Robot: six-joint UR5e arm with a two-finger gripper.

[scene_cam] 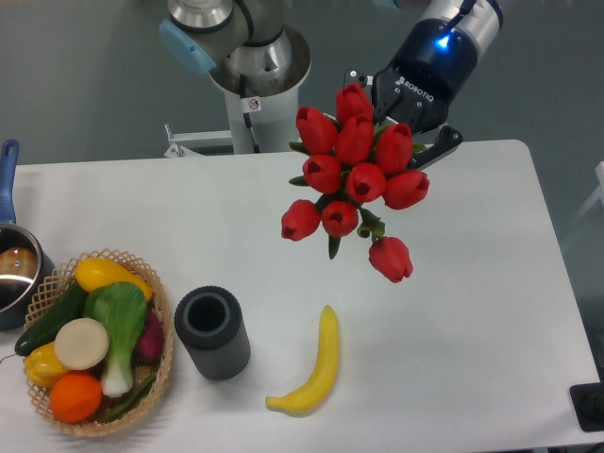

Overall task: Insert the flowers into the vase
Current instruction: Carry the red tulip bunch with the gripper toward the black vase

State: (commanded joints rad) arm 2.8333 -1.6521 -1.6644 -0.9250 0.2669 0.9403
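The gripper [404,127], clamped on the stems, holds the flowers [354,175] in the air above the table [491,283], well apart from the vase [212,332] standing upright beside the basket [57,429]; next comes carrying them over its mouth, stems downward

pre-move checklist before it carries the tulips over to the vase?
1. Grip: gripper holds the bunch of red artificial tulips aloft; ok. Fingers hidden behind the buds, contact cannot tell.
2. Dark grey ribbed cylindrical vase upright, mouth open and empty: ok.
3. Bunch over vase: not ok, it hangs well right of and behind it.
4. Stem ends pointing down: cannot tell, buds face the camera.
5. Neighbours: wicker basket of vegetables sits close beside the vase, yellow banana on its other side; watch clearance.
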